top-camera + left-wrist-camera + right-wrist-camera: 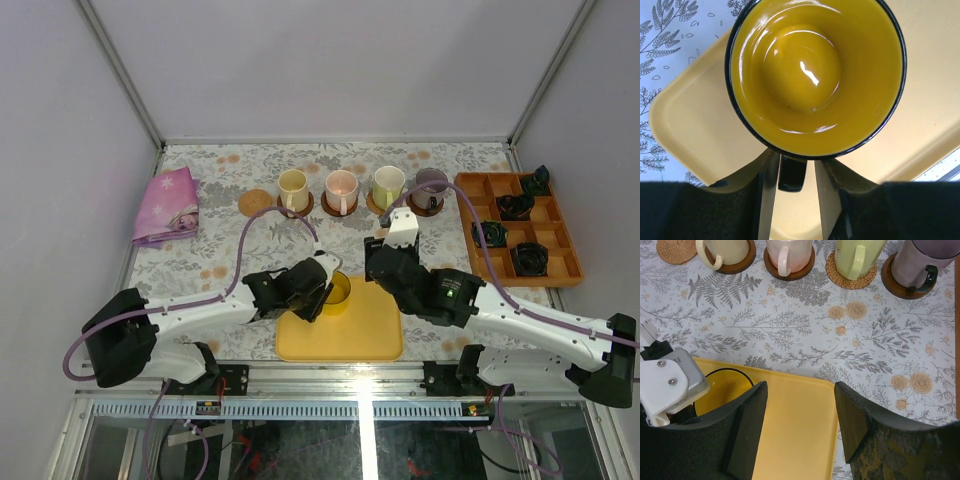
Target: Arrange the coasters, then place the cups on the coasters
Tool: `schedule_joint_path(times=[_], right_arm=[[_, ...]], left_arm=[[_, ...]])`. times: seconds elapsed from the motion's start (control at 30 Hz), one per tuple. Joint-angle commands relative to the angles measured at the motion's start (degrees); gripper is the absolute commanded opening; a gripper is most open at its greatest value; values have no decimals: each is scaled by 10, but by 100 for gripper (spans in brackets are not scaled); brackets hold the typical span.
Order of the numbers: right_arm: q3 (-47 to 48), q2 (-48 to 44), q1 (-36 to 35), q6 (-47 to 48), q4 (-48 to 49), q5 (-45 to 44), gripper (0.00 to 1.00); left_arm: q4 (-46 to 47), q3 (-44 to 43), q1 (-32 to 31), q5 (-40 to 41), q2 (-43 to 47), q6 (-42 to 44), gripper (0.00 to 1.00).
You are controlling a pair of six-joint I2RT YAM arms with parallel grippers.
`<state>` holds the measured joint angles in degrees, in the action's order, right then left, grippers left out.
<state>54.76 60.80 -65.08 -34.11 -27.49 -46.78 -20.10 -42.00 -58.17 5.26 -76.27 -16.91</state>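
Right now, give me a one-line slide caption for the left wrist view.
Left tool straddles the dark handle of the yellow cup, which stands on the yellow tray.

Four cups (pixel 858 255) sit on coasters (pixel 849 281) behind the tray (pixel 795 430).

The yellow cup (pixel 815 75) just ahead of the left gripper (pixel 794 162) is glossy glazed ceramic with sharp highlights. It sits on a smooth, matt plastic tray (pixel 685 125). Far ahead of the right gripper (pixel 800 390), the tan coasters (pixel 675 250) look woven and rough, and the dark coasters (pixel 790 272) look like smooth wood.
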Motion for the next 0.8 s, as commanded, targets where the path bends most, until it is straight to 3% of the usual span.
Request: schedule_joint_path(times=[0.0, 0.27, 0.5, 0.77], right_arm=[[7, 6, 0, -1, 22, 5, 63], [7, 6, 0, 2, 26, 10, 63], [0, 0, 0, 0, 26, 4, 63], [-12, -11, 0, -9, 28, -19, 62]], left_arm=[[28, -2, -9, 29, -3, -7, 31], [27, -3, -39, 91, 1, -18, 18], [38, -7, -71, 150, 27, -26, 0], [44, -1, -86, 203, 125, -38, 0]])
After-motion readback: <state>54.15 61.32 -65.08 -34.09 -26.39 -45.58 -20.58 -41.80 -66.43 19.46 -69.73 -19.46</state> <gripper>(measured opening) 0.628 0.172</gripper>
